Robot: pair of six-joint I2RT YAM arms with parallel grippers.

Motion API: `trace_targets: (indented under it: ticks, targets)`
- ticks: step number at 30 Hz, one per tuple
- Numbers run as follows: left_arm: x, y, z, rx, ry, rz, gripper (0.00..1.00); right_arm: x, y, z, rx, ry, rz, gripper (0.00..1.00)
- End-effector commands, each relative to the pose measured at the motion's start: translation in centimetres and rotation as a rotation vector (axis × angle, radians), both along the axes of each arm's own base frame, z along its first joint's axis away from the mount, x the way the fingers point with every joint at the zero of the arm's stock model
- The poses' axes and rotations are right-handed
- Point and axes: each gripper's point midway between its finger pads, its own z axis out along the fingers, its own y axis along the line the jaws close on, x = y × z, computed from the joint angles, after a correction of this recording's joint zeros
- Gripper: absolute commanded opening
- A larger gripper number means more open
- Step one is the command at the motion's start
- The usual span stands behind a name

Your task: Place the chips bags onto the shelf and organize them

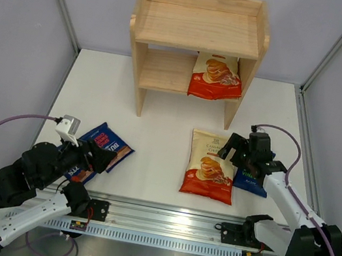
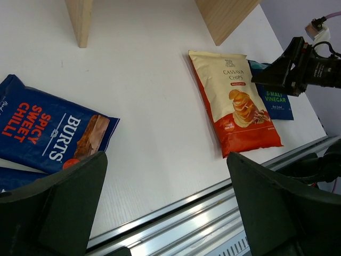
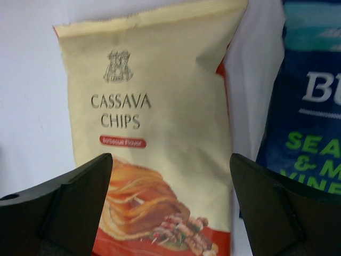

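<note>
A white table (image 1: 157, 132) stands inside pale grey walls, with a small wooden shelf (image 1: 199, 27) at its far middle and the two arms at its near edge. One cream and orange cassava bag (image 1: 216, 76) already leans on the right side of the shelf's lower tier; the left of that tier and the whole top tier show nothing on them. A second cassava bag (image 1: 210, 168) lies flat on the table, near and right of centre, label up. Your right gripper (image 1: 230, 150) hangs over that bag's right edge, its jaws wide apart, one on either side of the bag's printed face in the wrist view, gripping nothing. Whether the tips touch the bag cannot be told. Just to the right, partly under that arm, lies a blue bag with green lettering (image 3: 314, 133). At the near left, your left gripper (image 1: 103, 156) is held high with its jaws also apart and empty, beside a blue bag with red lettering (image 2: 48, 133); a sliver of another blue bag (image 2: 13, 178) shows at its near edge. The step in hand looks like the pick-up of the flat cassava bag. Next you would likely need to lower the right gripper, pinch a crinkled edge rather than the slack middle, lift it clear of the blue neighbour, and carry it far to the shelf, setting it upright beside its twin.
</note>
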Motion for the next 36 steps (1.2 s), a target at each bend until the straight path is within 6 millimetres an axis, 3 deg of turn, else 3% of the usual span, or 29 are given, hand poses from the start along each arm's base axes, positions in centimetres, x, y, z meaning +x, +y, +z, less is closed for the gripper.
trace_targets:
  ticks: [1,5,11,12,18,19,27,30,36]
  targets:
    - [-0.1,-1.0,0.9,-0.017,-0.037,-0.056,0.99,3.0,-0.3,1.9,0.04,-0.088,0.035,1.0]
    - [-0.2,-1.2,0.9,-0.017,-0.039,-0.069,0.99,4.3,0.2,0.8,0.112,-0.061,0.068,0.98]
    - [-0.4,-1.8,1.0,-0.017,-0.039,-0.107,0.99,4.3,2.2,-3.0,0.208,0.054,0.139,0.89]
    - [-0.4,-1.8,1.1,-0.018,-0.04,-0.107,0.99,4.1,2.6,-3.2,0.229,0.055,0.149,0.82]
    - [-0.9,-1.9,1.2,-0.045,-0.029,-0.119,0.99,4.0,4.0,-2.2,0.346,0.031,0.155,0.51]
    - [-0.9,-2.0,1.1,-0.047,-0.024,-0.119,0.99,3.7,4.2,-2.5,0.37,0.036,0.137,0.41]
    - [-1.1,-1.9,0.9,-0.077,0.003,-0.107,0.99,1.5,4.5,-3.7,0.479,0.038,0.047,0.12]
    - [-1.0,-2.0,0.8,-0.082,0.015,-0.098,0.99,1.4,4.7,-2.4,0.523,0.006,0.036,0.0]
    - [-0.5,-2.2,0.2,-0.082,0.051,-0.068,0.99,1.0,3.5,0.6,0.501,-0.066,-0.036,0.0]
